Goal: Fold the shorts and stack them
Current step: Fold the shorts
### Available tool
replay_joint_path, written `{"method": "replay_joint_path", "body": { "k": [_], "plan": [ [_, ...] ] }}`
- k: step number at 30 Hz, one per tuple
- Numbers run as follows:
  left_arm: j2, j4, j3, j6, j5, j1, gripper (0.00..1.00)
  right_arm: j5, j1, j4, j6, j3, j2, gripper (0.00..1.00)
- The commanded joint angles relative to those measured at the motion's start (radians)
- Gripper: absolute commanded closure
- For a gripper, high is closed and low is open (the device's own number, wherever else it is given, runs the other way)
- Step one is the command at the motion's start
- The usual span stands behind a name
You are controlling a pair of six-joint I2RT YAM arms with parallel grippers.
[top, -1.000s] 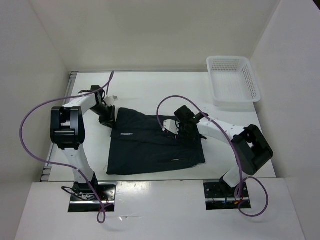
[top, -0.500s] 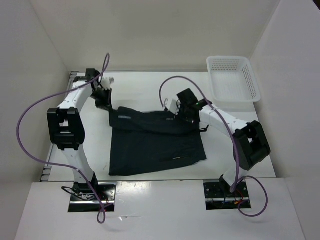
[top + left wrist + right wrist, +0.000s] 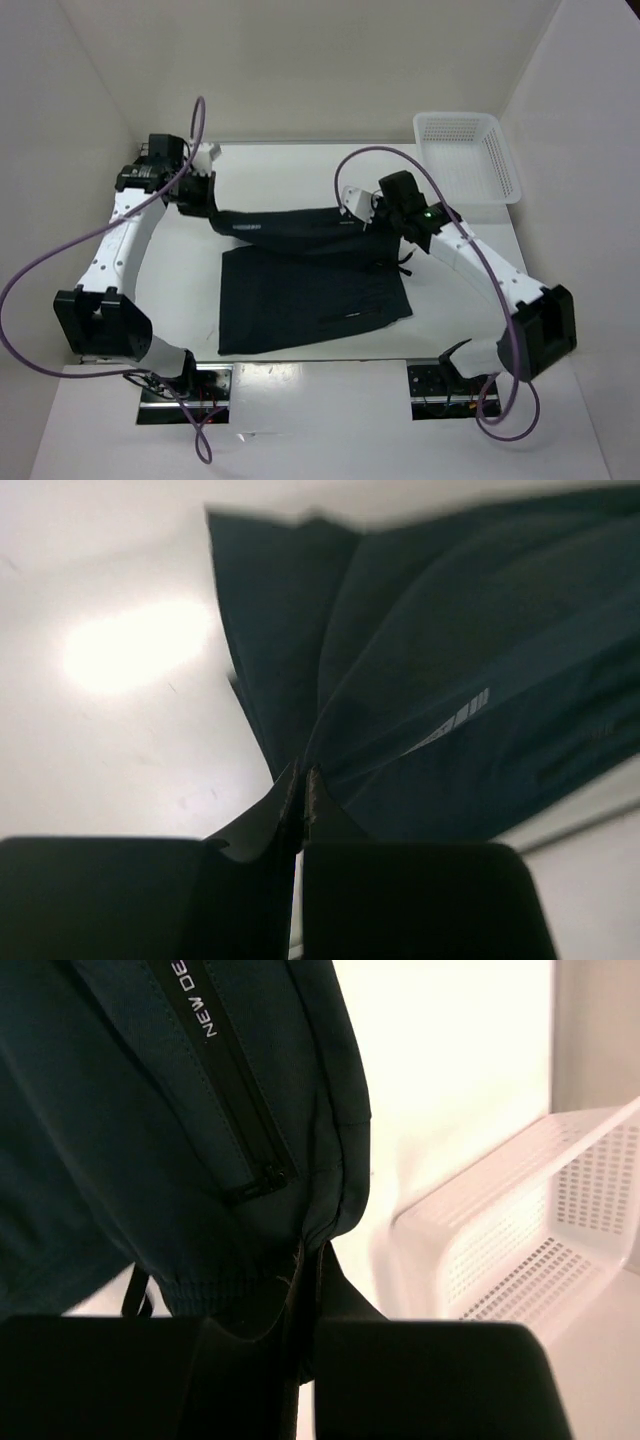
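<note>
Dark navy shorts (image 3: 310, 290) hang between my two grippers, the far edge lifted off the white table (image 3: 290, 170) and the near part lying flat. My left gripper (image 3: 207, 203) is shut on the shorts' left corner; the left wrist view shows the cloth (image 3: 450, 680) pinched between the jaws (image 3: 302, 780). My right gripper (image 3: 372, 215) is shut on the right corner by the waistband; the right wrist view shows the zip pocket and "NEW" lettering (image 3: 200, 1080) above the closed gripper (image 3: 312, 1255).
A white perforated basket (image 3: 468, 160) stands at the back right of the table, also in the right wrist view (image 3: 520, 1240). White walls enclose the table on three sides. Purple cables loop off both arms.
Both grippers have risen and moved toward the back and apart, lifting the shorts' far edge and stretching it taut; the cloth that lay flat now hangs between them.
</note>
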Motion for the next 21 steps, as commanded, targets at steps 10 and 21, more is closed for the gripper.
{"method": "replay_joint_path", "body": {
  "k": [10,21],
  "plan": [
    [-0.145,-0.370,-0.293,0.004,0.051,-0.144,1.00,-0.164,0.146,-0.557,-0.210,-0.162,-0.175,1.00],
    [-0.164,-0.313,-0.491,0.004,-0.036,-0.353,1.00,-0.164,0.265,-0.625,-0.260,-0.211,-0.111,1.00]
  ]
}}
